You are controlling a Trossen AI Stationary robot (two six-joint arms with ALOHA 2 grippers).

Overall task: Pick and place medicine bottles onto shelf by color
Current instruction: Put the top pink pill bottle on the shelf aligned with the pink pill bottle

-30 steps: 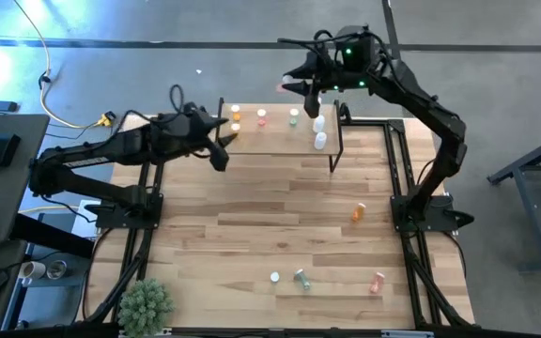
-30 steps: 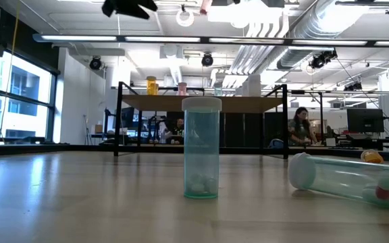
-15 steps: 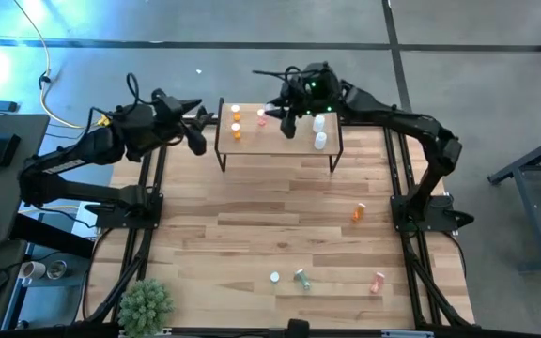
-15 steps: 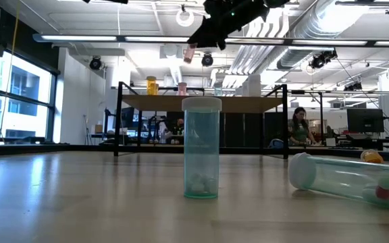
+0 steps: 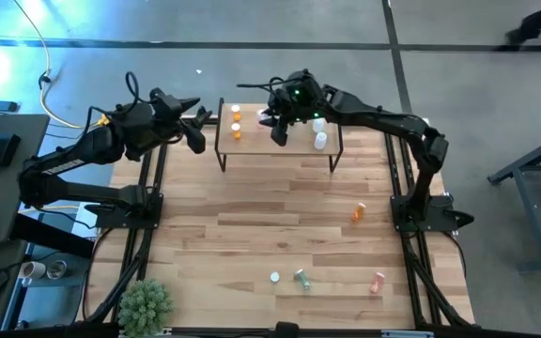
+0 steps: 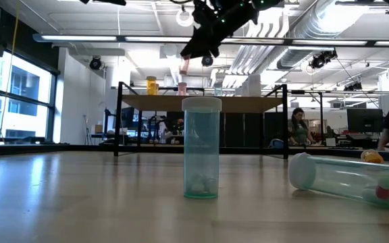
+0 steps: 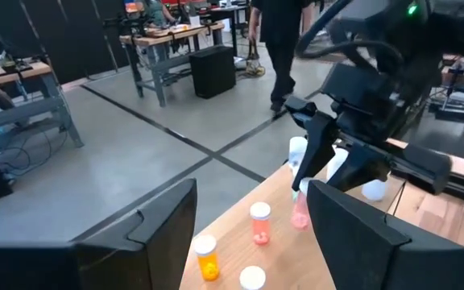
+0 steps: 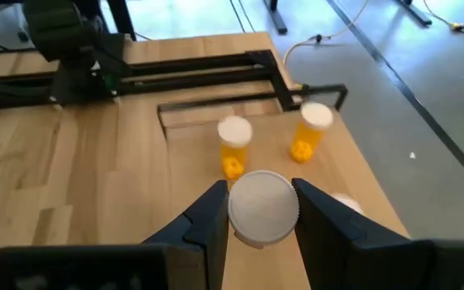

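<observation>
The shelf (image 5: 280,141) stands at the table's far edge. On it stand two orange bottles (image 8: 234,145), a pink bottle (image 7: 259,222) and two white bottles (image 5: 320,139). My right gripper (image 5: 276,125) hangs over the shelf's left half, shut on a pink bottle (image 6: 184,65). My left gripper (image 5: 195,133) is open and empty, just left of the shelf. On the near part of the table, a clear-green bottle (image 6: 201,148) stands upright and another clear bottle (image 6: 346,179) lies on its side. My right gripper pinches the pink bottle between its two fingers (image 8: 208,217) just below its white cap (image 8: 263,208). The fingers point down at a slant from the table's right. The bottle hangs upright below them, clear of the shelf top (image 7: 300,211).
An orange bottle (image 5: 357,214) lies right of the table's middle. A green bottle (image 5: 301,278) and a pink bottle (image 5: 377,281) lie near the front edge. A green plant (image 5: 146,302) stands at the front left corner. People show in the room beyond.
My right gripper has carried the pink bottle from high above the middle of the shelf's far side toward the table's left and down, over the shelf's left half. My left gripper has drawn back from the shelf's front left corner toward the table's left and far edge.
</observation>
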